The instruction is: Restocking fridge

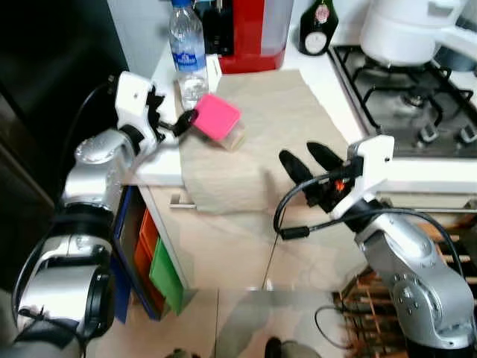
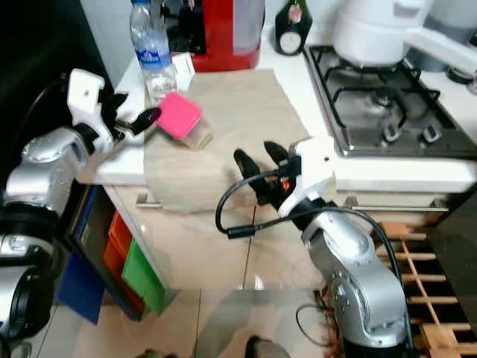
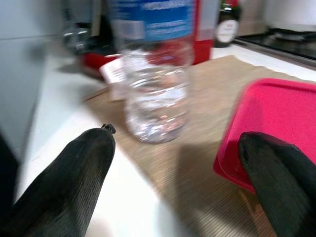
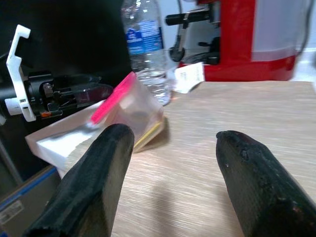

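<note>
A clear container with a pink lid (image 1: 218, 118) lies tilted on a beige mat (image 1: 276, 127) on the white counter. Just behind it stands a clear water bottle with a blue label (image 1: 188, 52). My left gripper (image 1: 173, 112) is open at the counter's left edge. One of its fingertips (image 3: 276, 168) rests at the edge of the pink lid (image 3: 276, 118), and the bottle (image 3: 155, 98) stands ahead between the fingers. My right gripper (image 1: 309, 160) is open over the mat's front edge, pointing toward the container (image 4: 131, 111) and apart from it.
A red coffee machine (image 1: 250, 33) and a dark bottle (image 1: 317, 26) stand at the counter's back. A gas hob (image 1: 417, 104) with a white pot (image 1: 402, 30) is on the right. A black appliance (image 1: 45, 89) fills the left. Coloured flat boards sit under the counter.
</note>
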Available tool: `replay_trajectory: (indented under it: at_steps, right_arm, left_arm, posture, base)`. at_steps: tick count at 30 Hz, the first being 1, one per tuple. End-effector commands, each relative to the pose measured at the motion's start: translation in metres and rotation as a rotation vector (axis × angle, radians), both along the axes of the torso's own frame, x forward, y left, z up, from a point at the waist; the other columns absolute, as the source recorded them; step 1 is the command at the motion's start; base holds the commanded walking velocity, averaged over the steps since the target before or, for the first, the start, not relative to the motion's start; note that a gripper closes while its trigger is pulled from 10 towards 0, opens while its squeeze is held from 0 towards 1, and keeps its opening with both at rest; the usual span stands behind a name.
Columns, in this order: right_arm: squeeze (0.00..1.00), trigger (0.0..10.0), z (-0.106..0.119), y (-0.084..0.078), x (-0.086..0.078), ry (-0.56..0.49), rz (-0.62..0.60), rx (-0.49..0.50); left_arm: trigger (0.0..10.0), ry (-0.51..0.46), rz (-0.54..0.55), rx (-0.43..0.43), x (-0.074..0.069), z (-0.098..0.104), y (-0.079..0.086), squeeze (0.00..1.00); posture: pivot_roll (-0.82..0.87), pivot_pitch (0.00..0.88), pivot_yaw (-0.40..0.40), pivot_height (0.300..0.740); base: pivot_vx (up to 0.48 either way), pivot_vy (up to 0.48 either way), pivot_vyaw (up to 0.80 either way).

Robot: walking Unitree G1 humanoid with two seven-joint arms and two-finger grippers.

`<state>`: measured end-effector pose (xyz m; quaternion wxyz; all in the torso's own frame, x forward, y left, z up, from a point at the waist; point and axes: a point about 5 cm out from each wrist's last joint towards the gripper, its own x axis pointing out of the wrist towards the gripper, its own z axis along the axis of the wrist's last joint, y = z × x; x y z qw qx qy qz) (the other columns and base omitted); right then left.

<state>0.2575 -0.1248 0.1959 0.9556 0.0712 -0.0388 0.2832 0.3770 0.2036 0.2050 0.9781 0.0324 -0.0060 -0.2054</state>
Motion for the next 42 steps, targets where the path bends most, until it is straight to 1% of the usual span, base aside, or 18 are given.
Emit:
replay_trajectory:
  at_steps: [1, 6, 10, 16, 17, 20, 21, 22, 26, 28, 29, 31, 32, 37, 38, 39, 40, 42]
  right_arm:
    - [0.00, 10.0, 0.002, 0.005, 0.000, -0.021, 0.022, -0.001]
    - [0.00, 10.0, 0.002, 0.006, 0.003, -0.024, 0.029, 0.000]
    - [0.00, 10.0, 0.001, 0.008, 0.004, -0.022, 0.038, -0.001]
    - [0.00, 10.0, 0.001, 0.010, 0.006, -0.028, 0.044, -0.003]
    - [0.00, 10.0, 0.001, 0.010, 0.008, -0.033, 0.040, -0.002]
    - [0.00, 10.0, 0.002, 0.009, 0.012, -0.042, 0.017, 0.000]
    - [0.00, 10.0, 0.002, 0.007, 0.016, -0.050, -0.016, 0.001]
    - [0.00, 10.0, 0.002, 0.007, 0.016, -0.050, -0.016, 0.001]
    - [0.00, 10.0, 0.003, 0.002, 0.026, -0.065, -0.096, -0.008]
    - [0.00, 10.0, 0.002, 0.002, 0.027, -0.064, -0.106, -0.011]
    - [0.00, 10.0, 0.000, -0.002, 0.030, -0.057, -0.146, -0.024]
    - [0.00, 10.0, -0.001, -0.003, 0.031, -0.055, -0.159, -0.026]
    - [0.00, 10.0, -0.002, -0.004, 0.033, -0.056, -0.172, -0.029]
    - [0.00, 10.0, -0.006, -0.005, 0.034, -0.056, -0.195, -0.029]
    - [0.00, 10.0, -0.007, -0.005, 0.034, -0.054, -0.196, -0.029]
    - [0.00, 10.0, -0.007, -0.005, 0.034, -0.054, -0.196, -0.029]
    - [0.00, 10.0, -0.009, -0.005, 0.036, -0.051, -0.199, -0.031]
    - [0.00, 10.0, -0.010, -0.003, 0.037, -0.050, -0.199, -0.030]
  left_arm:
    - [10.0, -0.008, 0.016, -0.024, -0.004, 0.005, -0.001, 0.00]
    - [10.0, -0.008, 0.001, -0.036, -0.015, 0.007, -0.007, 0.00]
    - [10.0, -0.014, 0.029, -0.050, -0.018, 0.011, -0.005, 0.00]
    - [10.0, -0.027, 0.053, -0.099, -0.023, 0.013, -0.015, 0.00]
    - [10.0, -0.027, 0.107, -0.134, -0.024, 0.010, -0.018, 0.00]
    - [10.0, -0.024, 0.180, -0.178, -0.025, 0.007, -0.022, 0.00]
    - [10.0, -0.040, 0.237, -0.184, -0.024, 0.007, -0.022, 0.00]
    - [10.0, -0.040, 0.237, -0.184, -0.024, 0.007, -0.022, 0.00]
    - [10.0, -0.125, 0.362, -0.144, -0.022, 0.014, -0.017, 0.00]
    - [10.0, -0.138, 0.382, -0.134, -0.023, 0.016, -0.016, 0.00]
    - [10.0, -0.193, 0.434, -0.084, -0.026, 0.020, -0.012, 0.00]
    - [10.0, -0.211, 0.451, -0.067, -0.028, 0.021, -0.010, 0.00]
    - [10.0, -0.227, 0.475, -0.057, -0.033, 0.021, -0.007, 0.00]
    - [10.0, -0.226, 0.471, -0.063, -0.049, 0.012, -0.007, 0.00]
    - [10.0, -0.215, 0.453, -0.068, -0.053, 0.009, -0.009, 0.00]
    - [10.0, -0.215, 0.453, -0.068, -0.053, 0.009, -0.009, 0.00]
    - [10.0, -0.197, 0.429, -0.077, -0.059, 0.003, -0.015, 0.00]
    - [10.0, -0.197, 0.428, -0.072, -0.061, 0.002, -0.017, 0.00]
  posture:
    - [-0.18, 0.070, 0.040, 0.740]
    - [-0.17, 0.059, 0.035, 0.740]
    - [-0.16, 0.050, 0.031, 0.740]
    - [-0.15, 0.034, 0.029, 0.740]
    - [-0.15, 0.030, 0.026, 0.740]
    - [-0.14, 0.028, 0.023, 0.740]
    - [-0.14, 0.025, 0.020, 0.740]
    - [-0.14, 0.025, 0.020, 0.740]
    - [-0.14, 0.019, 0.019, 0.740]
    - [-0.14, 0.019, 0.019, 0.740]
    - [-0.14, 0.019, 0.018, 0.740]
    - [-0.14, 0.020, 0.018, 0.740]
    - [-0.13, 0.020, 0.018, 0.740]
    - [-0.11, 0.027, 0.014, 0.740]
    - [-0.11, 0.027, 0.014, 0.740]
    - [-0.11, 0.027, 0.014, 0.740]
    - [-0.09, 0.028, 0.005, 0.740]
    - [-0.08, 0.026, 0.002, 0.740]
  base:
    - [0.000, 0.000, 0.00]
    - [0.000, 0.000, 0.00]
    - [0.000, 0.000, 0.00]
    - [0.000, 0.000, 0.00]
    - [0.000, 0.000, 0.00]
    - [0.000, 0.000, 0.00]
    - [0.000, 0.000, 0.00]
    - [0.000, 0.000, 0.00]
    - [0.000, 0.000, 0.00]
    - [0.000, 0.000, 0.00]
    - [0.000, 0.000, 0.00]
    - [0.000, 0.000, 0.00]
    - [0.000, 0.000, 0.00]
    - [0.000, 0.000, 0.00]
    - [0.000, 0.382, 0.00]
    - [0.000, 0.382, 0.00]
    - [0.000, 0.480, 0.00]
    - [0.000, 0.480, 0.00]
